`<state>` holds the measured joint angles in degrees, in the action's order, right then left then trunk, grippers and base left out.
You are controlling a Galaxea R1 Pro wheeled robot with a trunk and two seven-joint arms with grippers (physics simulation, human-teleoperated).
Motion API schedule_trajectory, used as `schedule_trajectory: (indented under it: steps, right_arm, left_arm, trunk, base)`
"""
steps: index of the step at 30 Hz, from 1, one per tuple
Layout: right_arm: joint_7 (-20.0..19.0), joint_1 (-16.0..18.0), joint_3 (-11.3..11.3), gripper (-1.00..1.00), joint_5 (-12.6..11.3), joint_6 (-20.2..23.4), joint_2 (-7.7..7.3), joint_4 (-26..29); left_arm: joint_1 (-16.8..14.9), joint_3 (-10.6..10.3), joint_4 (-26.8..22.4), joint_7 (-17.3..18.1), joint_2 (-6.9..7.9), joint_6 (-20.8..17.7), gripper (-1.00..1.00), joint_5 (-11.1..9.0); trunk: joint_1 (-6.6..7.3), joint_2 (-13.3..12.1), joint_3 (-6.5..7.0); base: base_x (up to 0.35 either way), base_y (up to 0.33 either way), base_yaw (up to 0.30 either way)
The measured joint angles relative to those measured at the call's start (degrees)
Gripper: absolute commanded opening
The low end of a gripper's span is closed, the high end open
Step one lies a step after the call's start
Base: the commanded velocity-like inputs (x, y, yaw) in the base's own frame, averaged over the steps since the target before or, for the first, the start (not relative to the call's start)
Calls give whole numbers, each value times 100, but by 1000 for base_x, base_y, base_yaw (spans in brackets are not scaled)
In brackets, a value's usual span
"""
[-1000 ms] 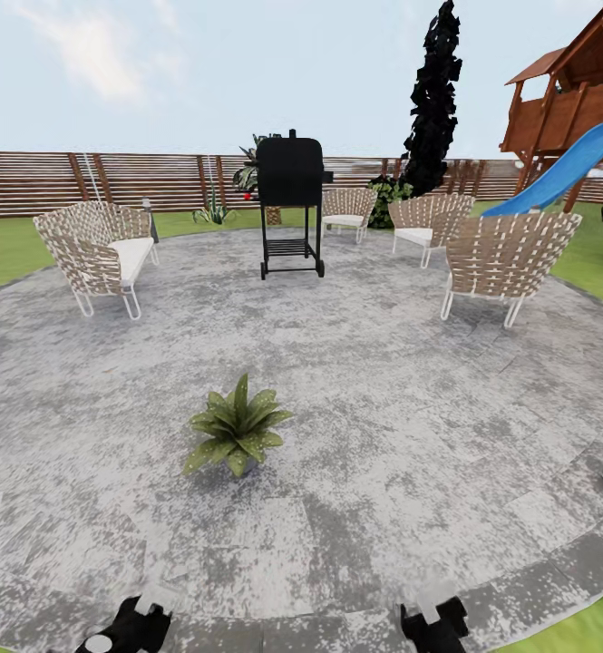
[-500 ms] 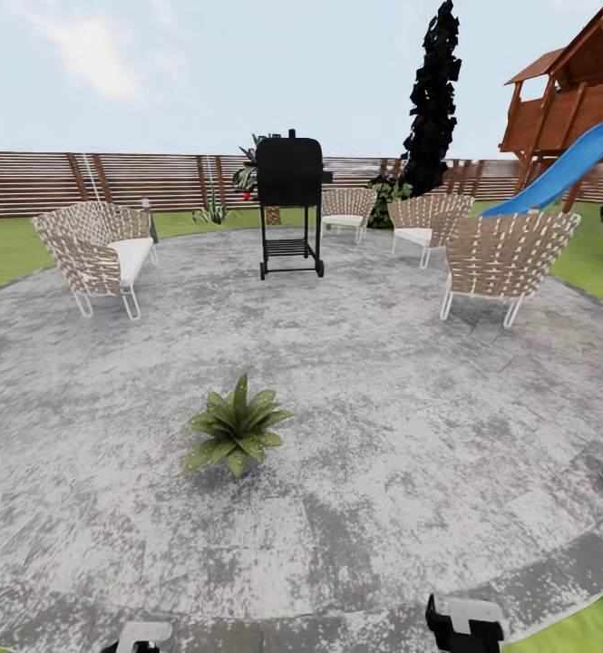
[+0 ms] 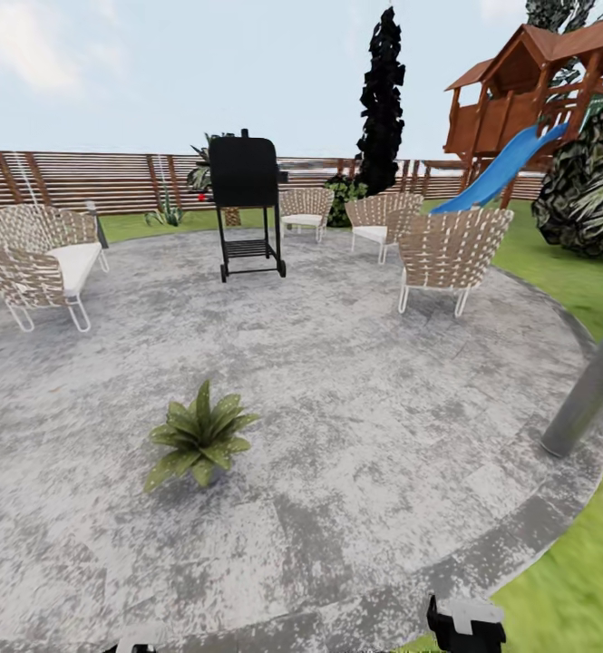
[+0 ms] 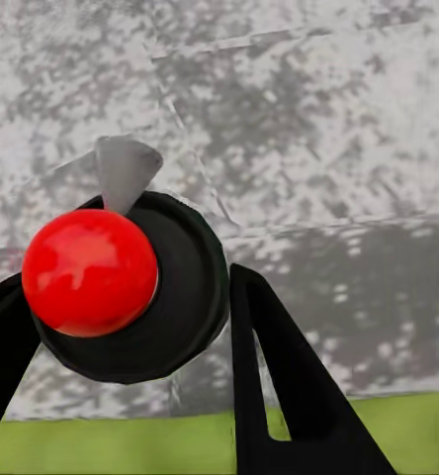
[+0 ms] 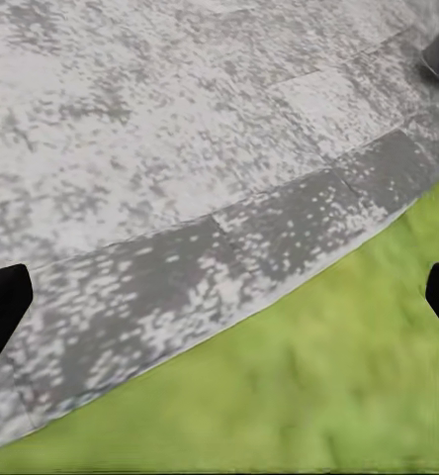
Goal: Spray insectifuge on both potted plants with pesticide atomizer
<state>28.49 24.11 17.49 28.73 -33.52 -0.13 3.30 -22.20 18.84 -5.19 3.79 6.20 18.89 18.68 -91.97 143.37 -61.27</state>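
Head view: the round grey patio [image 3: 355, 390] takes up most of the frame. One potted plant [image 3: 198, 433] sits on it at lower left of centre, a rosette of broad green leaves with bare paving all around it. Farther back, at upper left of centre, a black grill [image 3: 245, 204] stands on its cart. A woven chair with a white cushion [image 3: 38, 261] is at the left edge, and three more woven chairs [image 3: 451, 256] stand at upper centre and right. A brown slatted fence [image 3: 92, 180] runs behind them, with a dark narrow tree [image 3: 381, 91] and a wooden play tower with a blue slide [image 3: 500, 168] at upper right. A grey post [image 3: 589, 390] leans at the right edge, where paving meets lawn [image 3: 578, 580]. The right pincer's [image 3: 465, 626] body pokes up at the bottom edge.

Left wrist view: the left pincer [image 4: 131, 327] has its black fingers closed around the pesticide atomizer [image 4: 131, 287], seen end-on as a black round body with a red ball.

Right wrist view: the right pincer [image 5: 219, 302] is spread wide, a black fingertip at each side edge, holding nothing, over the patio rim and grass.
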Motion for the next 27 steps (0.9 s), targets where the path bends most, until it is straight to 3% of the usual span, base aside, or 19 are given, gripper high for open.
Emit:
schedule_trajectory:
  steps: [3,6,8,11,13,15,27]
  right_arm:
    - [1,0,8,100,-376,-1,-33,9]
    - [-14,1,-5,100,-1053,0,-50,5]
    - [-22,0,-20,100,-1201,-1,-43,-2]
    - [-50,0,-38,100,-1253,-1,-20,-4]
    - [-845,0,-38,100,-1258,-1,-11,-1]
    - [-1220,0,-16,100,-1269,4,-41,6]
    - [-1320,0,-15,100,-1272,-5,-93,16]
  left_arm:
    - [13,2,-5,-8,1,1,-100,-3]
    - [17,3,-15,-41,3,0,-100,4]
    - [20,6,-23,-71,8,0,-100,8]
    - [18,28,-32,-89,45,0,-100,7]
    - [16,22,-48,-99,73,0,-100,12]
    - [16,-3,-115,-103,81,0,-100,12]
    - [25,-6,-104,-81,-15,0,-100,35]
  trunk:
    - [0,0,0]
    - [-1,0,0]
    - [-1,1,0]
    - [-3,0,0]
    - [-1,0,0]
    - [0,0,0]
    - [0,0,-15]
  base:
    - [0,-5,-300]
    - [-110,-99,-300]
    - [-276,-41,-300]
    - [-243,-11,-300]
    - [-38,-1,-300]
    - [-8,0,-300]
    - [-1,0,-300]
